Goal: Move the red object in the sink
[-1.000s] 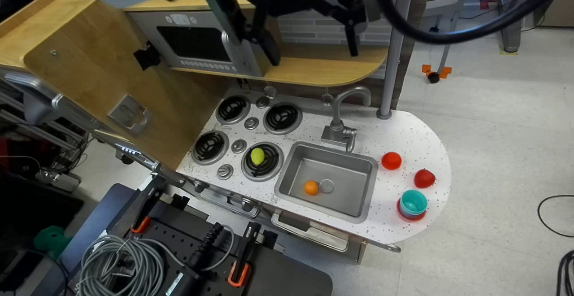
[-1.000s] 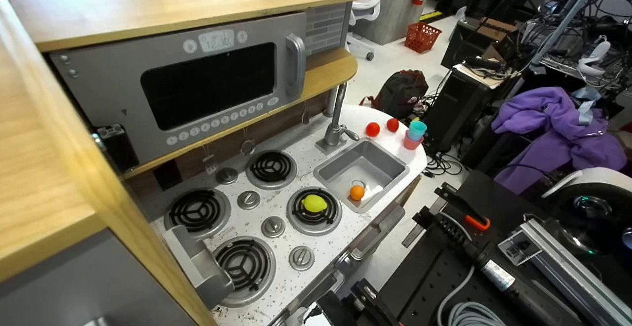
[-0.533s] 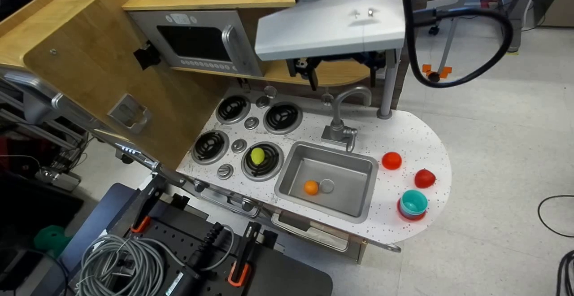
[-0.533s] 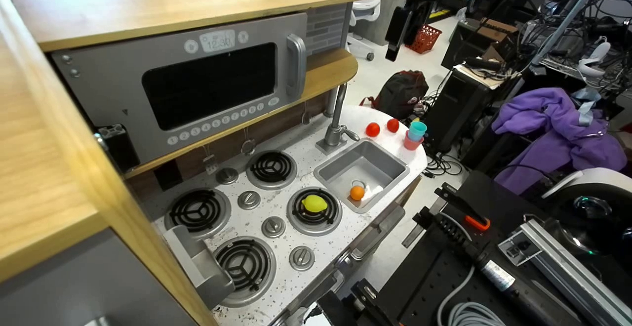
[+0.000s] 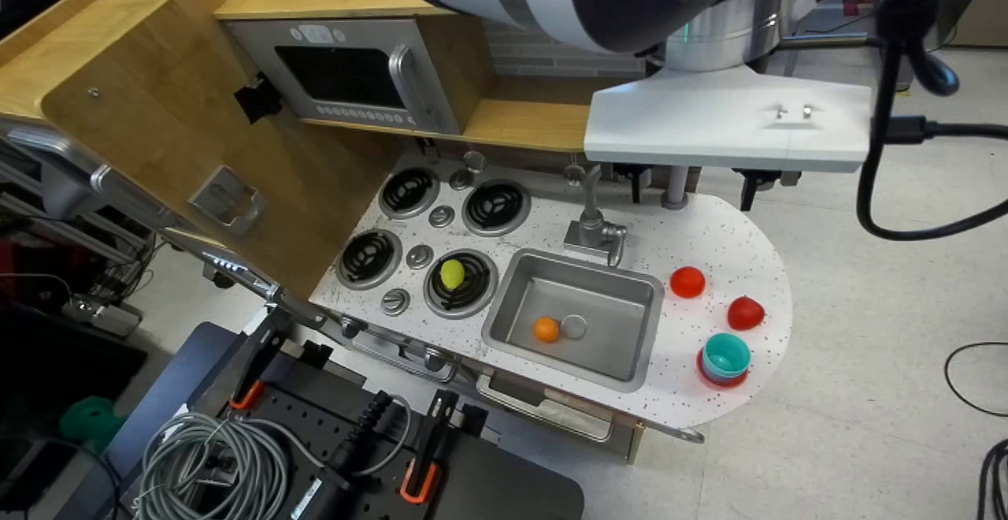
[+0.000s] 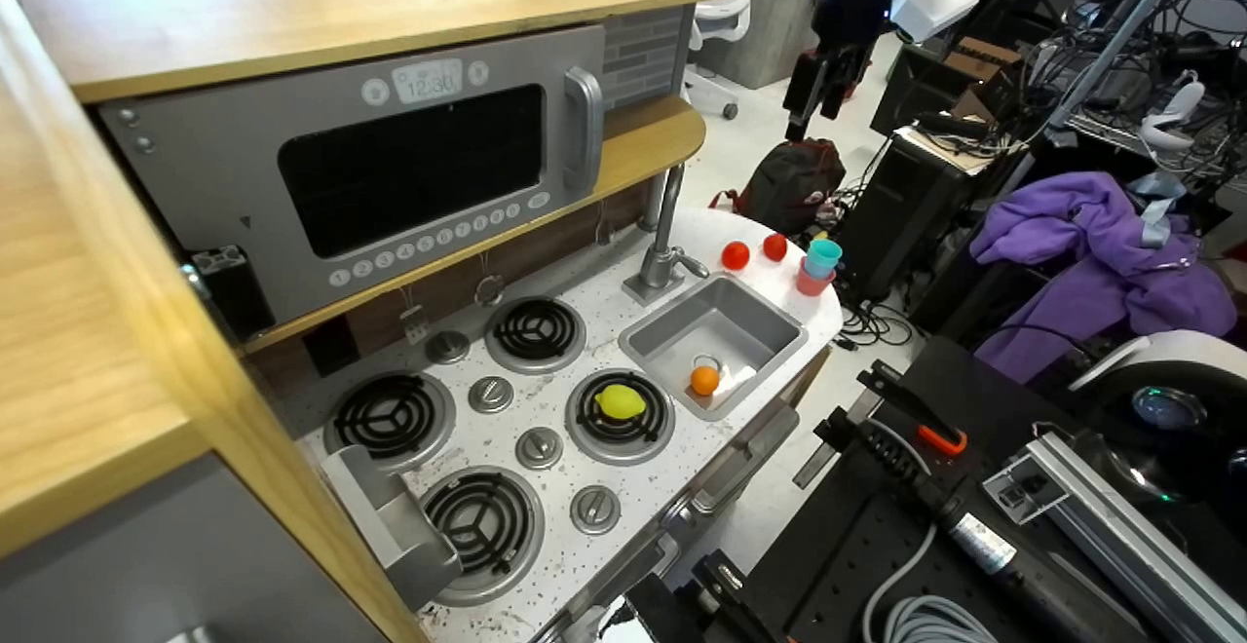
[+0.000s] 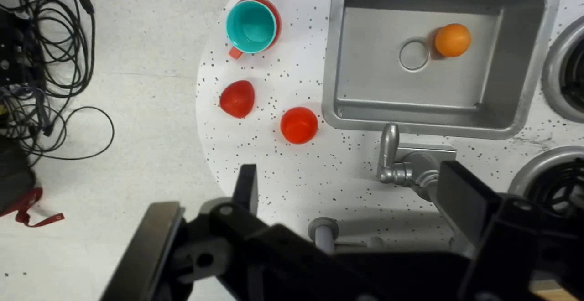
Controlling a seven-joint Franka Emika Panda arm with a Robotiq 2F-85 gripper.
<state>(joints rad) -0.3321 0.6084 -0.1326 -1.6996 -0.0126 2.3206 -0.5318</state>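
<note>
Two red objects lie on the white counter beside the sink. The bright round red object (image 5: 687,282) is nearer the sink; it also shows in an exterior view (image 6: 736,255) and the wrist view (image 7: 299,125). The darker, slightly pointed red object (image 5: 746,313) is farther out and also shows in the wrist view (image 7: 237,99). The grey sink (image 5: 652,331) holds an orange ball (image 5: 546,329) near its drain. My gripper (image 7: 349,178) is open and empty, high above the counter's back edge, with both red objects beyond its fingertips in the wrist view. Its fingers (image 5: 691,193) point down.
A teal cup (image 5: 725,354) sits in a red cup on the counter. The faucet (image 7: 390,150) and a grey post (image 7: 325,237) stand below my gripper. A wooden shelf (image 5: 535,122) and toy microwave (image 6: 419,166) are alongside. A yellow lemon (image 6: 621,401) lies on a burner.
The arm has swung right and down in an exterior view, its gripper still pointing downward. It has entered another exterior view and lowered there. The objects on the counter have not moved.
</note>
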